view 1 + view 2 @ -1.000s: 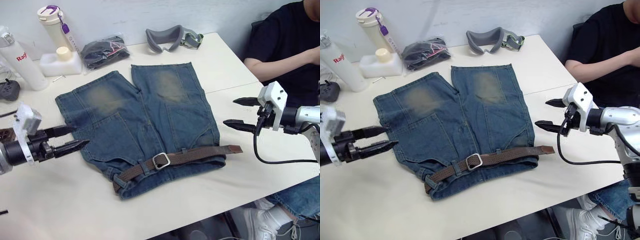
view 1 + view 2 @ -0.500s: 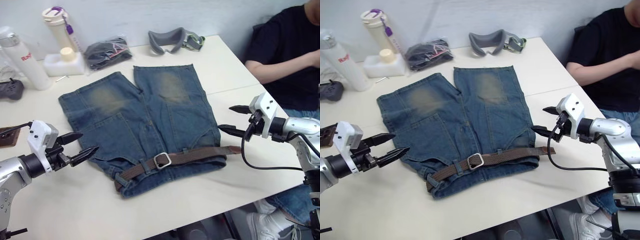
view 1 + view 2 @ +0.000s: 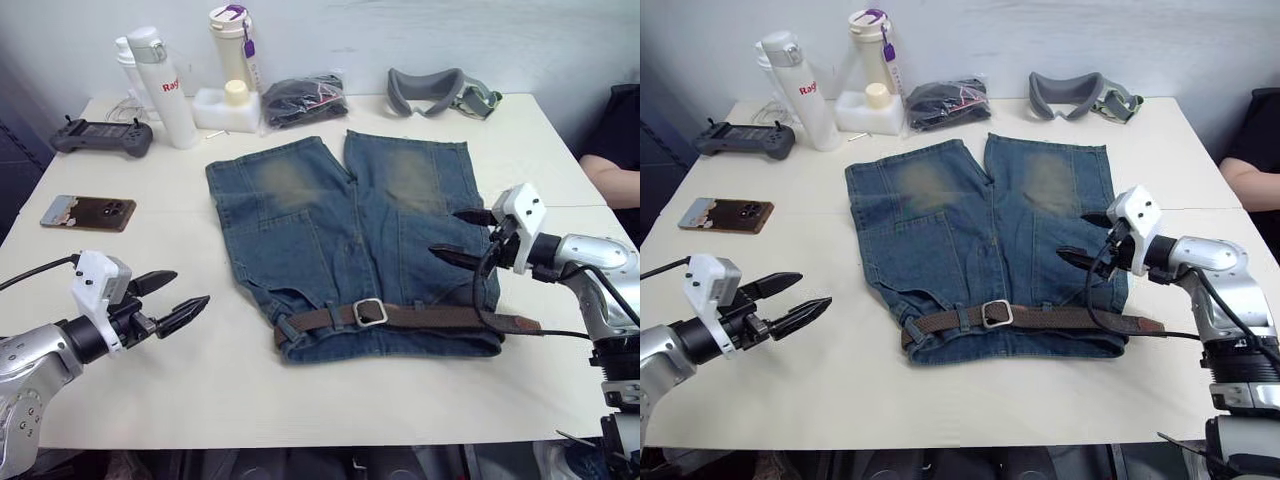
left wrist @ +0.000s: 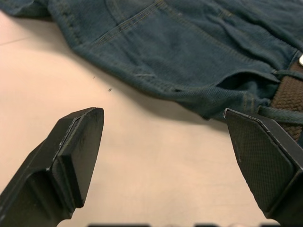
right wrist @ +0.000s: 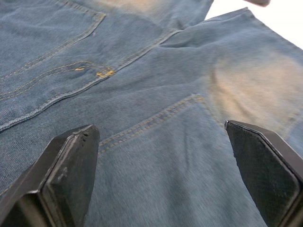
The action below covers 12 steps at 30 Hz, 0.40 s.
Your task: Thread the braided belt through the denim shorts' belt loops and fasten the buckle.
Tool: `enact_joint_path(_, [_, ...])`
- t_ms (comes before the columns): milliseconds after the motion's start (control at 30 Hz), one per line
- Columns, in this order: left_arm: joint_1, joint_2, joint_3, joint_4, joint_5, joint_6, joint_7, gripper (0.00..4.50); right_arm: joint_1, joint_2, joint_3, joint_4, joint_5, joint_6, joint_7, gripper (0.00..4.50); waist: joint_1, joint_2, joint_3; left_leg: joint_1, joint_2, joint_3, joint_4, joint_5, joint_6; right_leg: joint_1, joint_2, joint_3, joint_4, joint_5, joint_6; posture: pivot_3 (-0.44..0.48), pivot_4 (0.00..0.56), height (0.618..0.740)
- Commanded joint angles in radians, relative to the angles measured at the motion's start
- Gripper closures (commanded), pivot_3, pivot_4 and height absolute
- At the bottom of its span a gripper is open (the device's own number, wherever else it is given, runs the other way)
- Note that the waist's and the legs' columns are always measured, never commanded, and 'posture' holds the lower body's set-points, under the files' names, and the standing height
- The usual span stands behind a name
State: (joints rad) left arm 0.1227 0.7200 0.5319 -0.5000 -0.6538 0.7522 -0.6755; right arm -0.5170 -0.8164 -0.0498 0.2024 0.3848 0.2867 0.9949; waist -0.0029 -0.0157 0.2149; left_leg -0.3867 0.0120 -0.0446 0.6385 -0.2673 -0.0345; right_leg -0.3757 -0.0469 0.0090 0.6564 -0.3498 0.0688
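Listing denim shorts (image 3: 350, 235) mid-frame, braided belt (image 3: 420, 317) buckled at the waistband; our left gripper (image 3: 178, 300) and right gripper (image 3: 462, 236) gape, empty.

Denim shorts (image 3: 970, 235) laid flat on white table (image 3: 940, 390), waistband toward near edge. Braided belt (image 3: 1040, 320) run along waistband, buckle (image 3: 996, 313) near mid-waist, free end past right side of shorts onto table. Left gripper (image 3: 800, 300) held over bare table left of shorts, 2 fingers spread. Right gripper (image 3: 1080, 238) over right leg of shorts, fingers apart. Phone (image 3: 726, 214), controller (image 3: 735, 140), 3 bottles (image 3: 805, 85), headset (image 3: 1080, 95) along far and left sides.
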Motion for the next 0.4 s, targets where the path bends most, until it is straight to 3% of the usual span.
enact_joint_path(33, [-0.004, -0.005, 0.005, -0.027, -0.014, -0.022, 0.010, 0.08, -0.006, -0.006, -0.036, -0.021, 0.002, 0.006, 0.005, 0.00, -0.004, 0.000, 0.000, 0.000, 0.000, 0.000, 0.000, 0.000, 0.000, 0.000, 0.000, 0.000, 0.000, 0.000, 0.000, 0.000, 0.150, 0.740])
enact_joint_path(400, [-0.006, -0.019, 0.006, -0.011, -0.014, -0.047, 0.018, 0.08, -0.009, 0.012, -0.036, -0.034, 0.005, 0.012, 0.005, 0.00, -0.007, 0.000, 0.000, 0.000, 0.002, 0.002, -0.006, 0.000, 0.000, -0.002, 0.002, 0.001, -0.003, 0.000, 0.000, 0.000, 0.150, 0.740])
